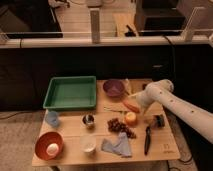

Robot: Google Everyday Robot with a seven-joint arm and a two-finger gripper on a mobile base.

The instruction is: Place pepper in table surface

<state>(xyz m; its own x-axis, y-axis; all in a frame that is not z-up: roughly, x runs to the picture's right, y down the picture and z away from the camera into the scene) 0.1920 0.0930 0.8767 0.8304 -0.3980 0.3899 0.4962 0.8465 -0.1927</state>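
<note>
The pepper (131, 106) is a small orange-red tapered piece lying at or just over the light-wood table surface (70, 127), right of centre. My gripper (137, 101) is at the end of the white arm that comes in from the right, and it is near the pepper's right end. I cannot tell whether it touches the pepper. A round orange fruit (130, 118) sits just in front of the pepper, with a dark grape bunch (120, 126) beside it.
A green tray (71, 92) and a purple bowl (113, 88) stand at the back. A blue cup (52, 118), metal cup (88, 120), white cup (88, 143), red bowl (49, 146), blue cloth (116, 146) and black tool (148, 139) lie in front.
</note>
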